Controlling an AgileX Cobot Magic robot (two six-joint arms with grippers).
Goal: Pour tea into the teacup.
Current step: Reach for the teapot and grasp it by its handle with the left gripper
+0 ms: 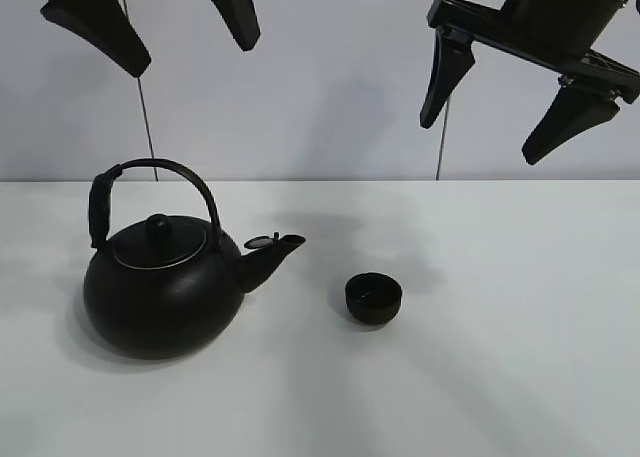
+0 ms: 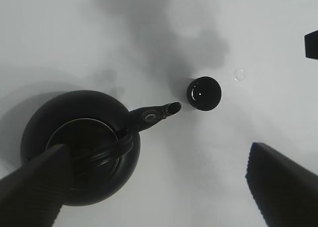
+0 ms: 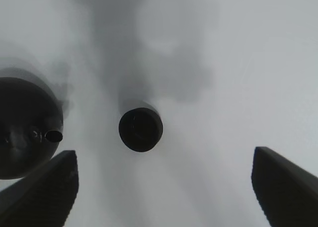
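Observation:
The small black teacup [image 1: 374,298] stands on the white table, right of the big black kettle [image 1: 165,277], whose spout [image 1: 272,256] points toward it. The cup also shows in the left wrist view [image 2: 204,93] and the right wrist view [image 3: 141,129]. No tea stream shows. My left gripper [image 1: 165,22] hangs open high above the kettle. My right gripper [image 1: 495,102] hangs open high above and right of the cup. Both are empty.
The kettle has an arched handle [image 1: 160,172] and a knobbed lid [image 1: 159,229]. A small clear ring or droplet [image 2: 239,74] lies on the table beyond the cup. A white wall stands behind the table [image 1: 520,317].

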